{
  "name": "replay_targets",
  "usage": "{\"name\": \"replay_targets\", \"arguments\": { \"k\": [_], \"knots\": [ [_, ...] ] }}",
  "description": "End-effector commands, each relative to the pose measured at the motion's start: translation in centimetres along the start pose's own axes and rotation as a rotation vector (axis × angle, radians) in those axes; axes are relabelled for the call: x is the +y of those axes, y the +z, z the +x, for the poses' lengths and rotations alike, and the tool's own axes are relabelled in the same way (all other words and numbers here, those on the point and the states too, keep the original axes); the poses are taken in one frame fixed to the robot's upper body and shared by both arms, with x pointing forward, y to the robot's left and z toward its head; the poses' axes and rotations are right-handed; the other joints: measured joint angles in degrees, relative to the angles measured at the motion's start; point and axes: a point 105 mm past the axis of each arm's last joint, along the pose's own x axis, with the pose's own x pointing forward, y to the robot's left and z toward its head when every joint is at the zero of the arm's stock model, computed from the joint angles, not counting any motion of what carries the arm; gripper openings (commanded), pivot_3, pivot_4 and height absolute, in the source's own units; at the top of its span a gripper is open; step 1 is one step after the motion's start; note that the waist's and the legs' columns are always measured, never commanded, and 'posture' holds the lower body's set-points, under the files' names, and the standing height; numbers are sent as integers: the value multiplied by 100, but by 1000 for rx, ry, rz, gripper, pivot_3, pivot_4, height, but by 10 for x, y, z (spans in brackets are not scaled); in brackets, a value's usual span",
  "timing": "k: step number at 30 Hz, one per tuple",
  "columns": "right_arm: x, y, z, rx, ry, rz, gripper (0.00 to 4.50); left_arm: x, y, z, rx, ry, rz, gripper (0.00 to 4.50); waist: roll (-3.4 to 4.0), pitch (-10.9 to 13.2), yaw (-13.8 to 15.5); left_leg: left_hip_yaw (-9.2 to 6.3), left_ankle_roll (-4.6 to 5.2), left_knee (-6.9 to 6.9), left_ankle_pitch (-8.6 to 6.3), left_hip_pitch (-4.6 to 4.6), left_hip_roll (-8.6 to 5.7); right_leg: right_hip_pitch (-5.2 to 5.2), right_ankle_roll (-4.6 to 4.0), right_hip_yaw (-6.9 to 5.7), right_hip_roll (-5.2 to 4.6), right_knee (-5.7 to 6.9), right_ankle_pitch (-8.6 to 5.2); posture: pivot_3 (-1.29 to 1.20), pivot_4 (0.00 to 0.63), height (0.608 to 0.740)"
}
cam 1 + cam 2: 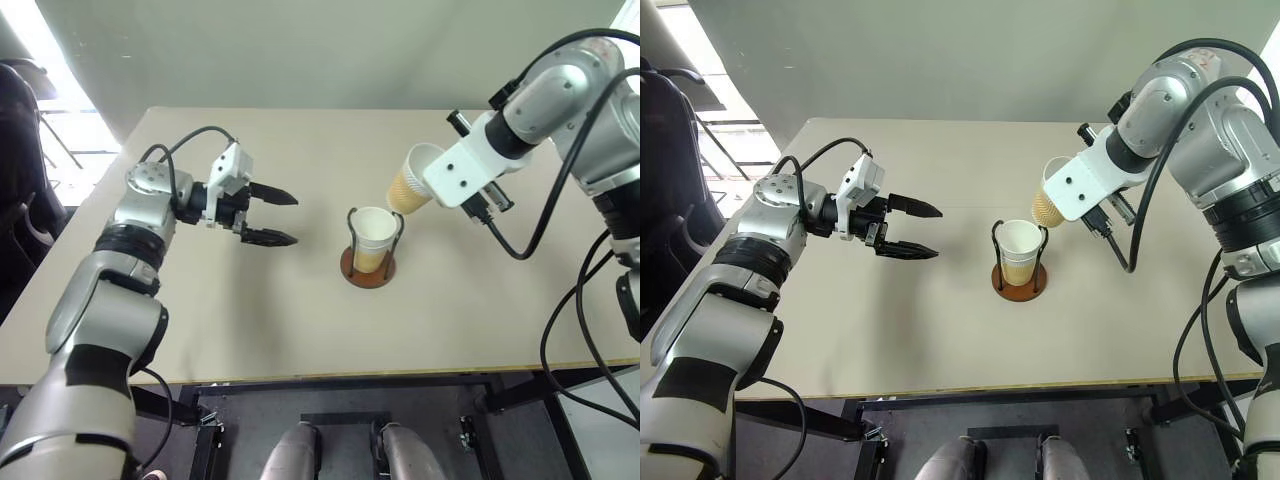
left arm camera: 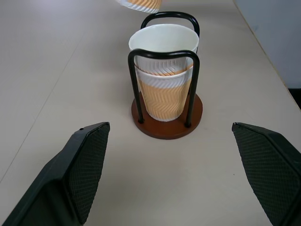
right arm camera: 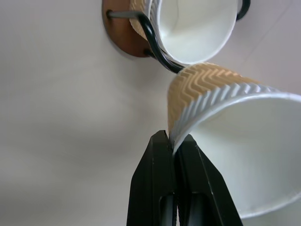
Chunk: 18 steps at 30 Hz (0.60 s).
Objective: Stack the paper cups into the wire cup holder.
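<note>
Held cup [image 2: 139,4] is cut off at the left wrist frame's top edge; stacked cups' [image 1: 373,238] count is obscured by nesting.

a robot test bench in a bare lab or workroom.

a plain beige tabletop [image 1: 250,300] on a dark metal frame [image 1: 340,395] stands against an unadorned grey-green wall [image 1: 330,50], with daylight coming from a window [image 1: 50,60] at the robot's left and a dark chair [image 1: 15,150] beside it. black cables [image 1: 1200,300] loop loose along the arms. nothing domestic lies about: the surface carries just a wire cup holder [image 1: 370,262] with paper cups [image 1: 373,238], set out as for a trial.
</note>
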Motion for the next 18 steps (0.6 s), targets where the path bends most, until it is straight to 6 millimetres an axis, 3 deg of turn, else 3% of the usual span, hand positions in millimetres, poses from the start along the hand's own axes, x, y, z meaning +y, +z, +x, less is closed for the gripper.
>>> {"name": "replay_targets", "arguments": {
  "k": [1,8,18],
  "knots": [
    [-10,8,-11,-4,-37,-42,14,3,25,-7,-8,-21,83,4500,0,0,-2,0,-2,0,1,0,0,-1,-2,0,0,4,-1,0,150,740],
    [-18,17,-6,-39,-46,-60,14,11,49,-17,23,5,154,4500,-1,0,-9,0,-7,3,6,3,0,-5,-11,0,0,18,-7,0,150,740],
    [-35,29,-11,-72,-93,-79,14,10,54,-18,40,-9,166,4500,-1,0,-29,0,-11,1,8,4,2,-11,-20,0,1,25,-13,0,150,740]
  ]
}}
